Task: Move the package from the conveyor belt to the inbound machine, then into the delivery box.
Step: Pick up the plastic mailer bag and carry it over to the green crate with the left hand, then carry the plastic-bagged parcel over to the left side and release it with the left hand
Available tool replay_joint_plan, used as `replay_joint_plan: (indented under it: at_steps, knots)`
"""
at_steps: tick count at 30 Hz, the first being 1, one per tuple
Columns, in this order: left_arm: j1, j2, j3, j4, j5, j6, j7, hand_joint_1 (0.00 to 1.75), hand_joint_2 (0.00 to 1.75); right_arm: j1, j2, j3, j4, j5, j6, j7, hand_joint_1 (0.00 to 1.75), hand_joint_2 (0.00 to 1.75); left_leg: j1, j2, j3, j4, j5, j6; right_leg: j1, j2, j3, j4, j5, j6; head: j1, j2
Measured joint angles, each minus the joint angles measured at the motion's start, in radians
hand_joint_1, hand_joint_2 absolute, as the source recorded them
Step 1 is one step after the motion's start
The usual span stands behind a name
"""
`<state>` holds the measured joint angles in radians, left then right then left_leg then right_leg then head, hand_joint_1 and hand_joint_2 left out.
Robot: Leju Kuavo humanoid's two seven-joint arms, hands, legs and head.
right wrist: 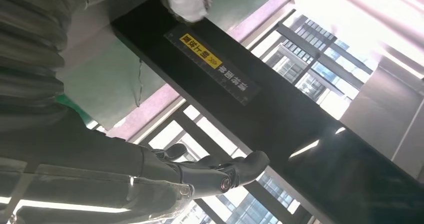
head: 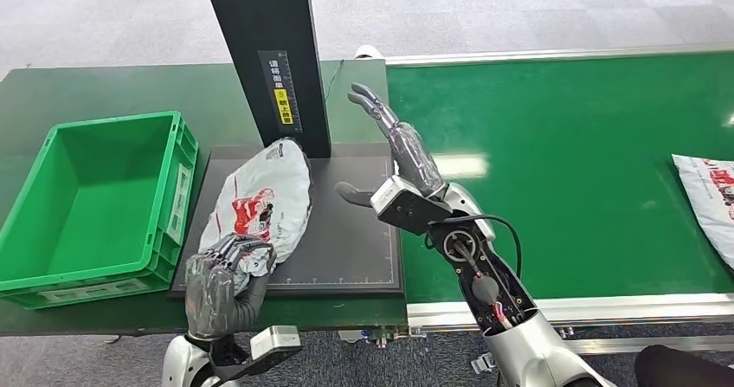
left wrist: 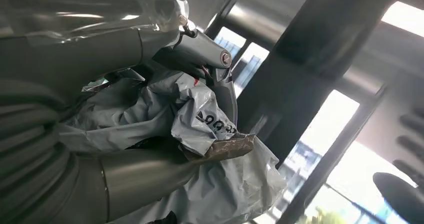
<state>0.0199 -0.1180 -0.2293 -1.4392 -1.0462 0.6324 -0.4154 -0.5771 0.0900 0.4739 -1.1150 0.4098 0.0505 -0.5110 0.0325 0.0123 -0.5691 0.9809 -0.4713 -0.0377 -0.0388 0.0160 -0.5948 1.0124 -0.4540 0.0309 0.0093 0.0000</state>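
Left hand (head: 227, 276) grips the near end of the package (head: 260, 198) — a crinkled grey plastic mailer with red and black print — held up above the inbound machine's black platform (head: 346, 231), long axis running from the hand away toward the upright column (head: 268, 49). Right hand (head: 398, 158) hovers open, fingers spread, holding nothing.

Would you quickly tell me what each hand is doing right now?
Left hand: gripping the grey package above the inbound machine.
Right hand: open, holding nothing, raised above the machine.
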Motion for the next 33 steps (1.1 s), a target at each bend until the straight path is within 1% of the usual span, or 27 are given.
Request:
replay_joint_plan:
  at_steps: [2, 5, 9, 11, 13, 15, 17, 18, 19, 20, 21, 22, 24, 25, 26, 27, 29, 33]
  knots:
    - [0.0, 0.004, 0.002, -0.033, -0.058, 0.037, -0.011, 1.75, 1.75, -0.008, 0.004, 0.001, 0.003, 0.0, 0.002, 0.001, 0.0, 1.75, 0.0, 0.0, 0.0, 0.0, 0.0, 0.0, 0.0, 0.0, 0.0, 0.0, 0.0, 0.0, 0.0, 0.0]
    - [-0.002, 0.007, 0.02, -0.095, -0.12, 0.059, -0.05, 1.75, 1.75, -0.013, 0.007, 0.003, 0.009, -0.002, 0.003, 0.001, 0.0, 1.75, 0.0, 0.0, 0.0, 0.0, 0.0, 0.0, 0.0, 0.0, 0.0, 0.0, 0.0, 0.0, 0.0, 0.0]
    - [-0.004, 0.007, 0.054, -0.155, -0.13, 0.062, -0.082, 1.75, 1.75, -0.013, 0.007, 0.006, 0.016, -0.002, 0.003, 0.001, 0.0, 1.75, 0.0, 0.0, 0.0, 0.0, 0.0, 0.0, 0.0, 0.0, 0.0, 0.0, 0.0, 0.0, 0.0, 0.0]
    - [-0.005, 0.003, 0.074, -0.178, -0.135, 0.063, -0.117, 1.75, 1.75, -0.013, 0.007, 0.008, 0.019, -0.003, 0.003, 0.001, 0.0, 1.75, 0.0, 0.0, 0.0, 0.0, 0.0, 0.0, 0.0, 0.0, 0.0, 0.0, 0.0, 0.0, 0.0, 0.0]
    - [-0.014, -0.008, 0.114, -0.203, -0.145, 0.063, -0.179, 1.75, 1.75, -0.013, 0.006, 0.009, 0.022, -0.005, 0.001, 0.0, 0.0, 1.75, 0.0, 0.0, 0.0, 0.0, 0.0, 0.0, 0.0, 0.0, 0.0, 0.0, 0.0, 0.0, 0.0, 0.0]
    - [-0.039, -0.019, 0.18, -0.223, -0.15, 0.063, -0.233, 1.75, 1.75, -0.011, 0.004, 0.01, 0.024, -0.007, -0.003, -0.002, 0.0, 1.75, 0.0, 0.0, 0.0, 0.0, 0.0, 0.0, 0.0, 0.0, 0.0, 0.0, 0.0, 0.0, 0.0, 0.0]
    - [-0.079, -0.023, 0.252, -0.231, -0.168, 0.063, -0.245, 1.75, 1.75, -0.01, 0.0, 0.011, 0.025, -0.009, -0.008, -0.004, 0.0, 1.75, 0.0, 0.0, 0.001, 0.0, 0.001, 0.0, 0.0, 0.0, 0.0, 0.0, 0.0, 0.0, 0.0, 0.0]
    - [-0.102, -0.023, 0.287, -0.228, -0.196, 0.063, -0.227, 1.75, 1.75, -0.009, -0.002, 0.012, 0.025, -0.01, -0.011, -0.005, 0.0, 1.75, 0.0, 0.0, 0.001, 0.0, 0.001, 0.0, 0.0, 0.0, 0.0, 0.0, 0.0, 0.0, 0.0, 0.0]
    - [-0.127, -0.021, 0.321, -0.219, -0.232, 0.063, -0.191, 1.75, 1.75, -0.008, -0.005, 0.012, 0.025, -0.012, -0.015, -0.006, 0.0, 1.75, 0.0, 0.0, 0.001, 0.0, 0.001, 0.0, 0.0, 0.0, 0.0, 0.0, 0.0, 0.0, 0.0, 0.0]
    - [-0.154, -0.015, 0.353, -0.198, -0.274, 0.062, -0.127, 1.75, 1.75, -0.006, -0.009, 0.012, 0.025, -0.013, -0.019, -0.005, 0.0, 1.75, 0.0, 0.0, 0.001, 0.0, 0.002, 0.0, 0.0, 0.0, 0.0, 0.0, 0.0, 0.0, 0.0, 0.0]
    - [-0.184, -0.002, 0.38, -0.161, -0.319, 0.058, -0.031, 1.75, 1.75, -0.003, -0.013, 0.012, 0.025, -0.014, -0.024, -0.005, 0.0, 1.75, 0.0, 0.0, 0.002, 0.0, 0.002, 0.0, 0.0, 0.0, 0.0, 0.0, 0.0, 0.0, 0.0, 0.0]
    - [-0.215, 0.017, 0.398, -0.111, -0.354, 0.047, 0.084, 1.75, 1.75, 0.0, -0.017, 0.012, 0.025, -0.015, -0.028, -0.004, 0.0, 1.75, 0.0, 0.0, 0.002, 0.0, 0.002, -0.001, 0.0, 0.0, 0.001, 0.0, 0.0, 0.0, 0.0, 0.0]
    - [-0.271, 0.068, 0.417, 0.004, -0.405, 0.014, 0.314, 1.75, 1.75, 0.01, -0.026, 0.012, 0.024, -0.015, -0.034, -0.002, 0.0, 1.75, 0.0, 0.001, 0.002, 0.0, 0.002, -0.001, 0.0, 0.0, 0.001, 0.0, 0.001, -0.001, 0.0, 0.0]
    - [-0.291, 0.092, 0.421, 0.057, -0.416, -0.002, 0.399, 1.75, 1.75, 0.015, -0.031, 0.012, 0.023, -0.015, -0.036, -0.001, 0.0, 1.75, 0.0, 0.001, 0.002, 0.0, 0.002, -0.001, 0.0, 0.001, 0.001, 0.001, 0.001, -0.001, 0.0, 0.0]
    - [-0.306, 0.116, 0.424, 0.105, -0.422, -0.017, 0.458, 1.75, 1.75, 0.019, -0.034, 0.012, 0.023, -0.014, -0.037, -0.001, 0.0, 1.75, 0.0, 0.002, 0.002, 0.0, 0.002, -0.001, 0.001, 0.001, 0.001, 0.001, 0.001, -0.001, 0.0, 0.0]
    - [-0.317, 0.135, 0.426, 0.149, -0.424, -0.03, 0.497, 1.75, 1.75, 0.022, -0.037, 0.012, 0.023, -0.012, -0.038, -0.001, 0.0, 1.75, 0.0, 0.002, 0.002, 0.0, 0.002, -0.001, 0.001, 0.001, 0.0, 0.001, 0.001, -0.001, 0.0, 0.0]
    - [-0.333, 0.165, 0.432, 0.229, -0.422, -0.054, 0.542, 1.75, 1.75, 0.025, -0.042, 0.012, 0.023, -0.007, -0.038, -0.001, 0.0, 1.75, 0.0, 0.001, 0.001, 0.0, 0.002, -0.001, 0.001, 0.001, 0.0, 0.001, 0.001, -0.001, 0.0, 0.0]
    - [-0.357, 0.203, 0.445, 0.343, -0.42, -0.087, 0.58, 1.75, 1.75, 0.028, -0.046, 0.012, 0.023, -0.001, -0.038, -0.001, 0.0, 1.75, 0.0, 0.001, 0.0, 0.0, 0.002, -0.001, 0.0, 0.001, -0.002, 0.0, 0.001, -0.001, 0.0, 0.0]
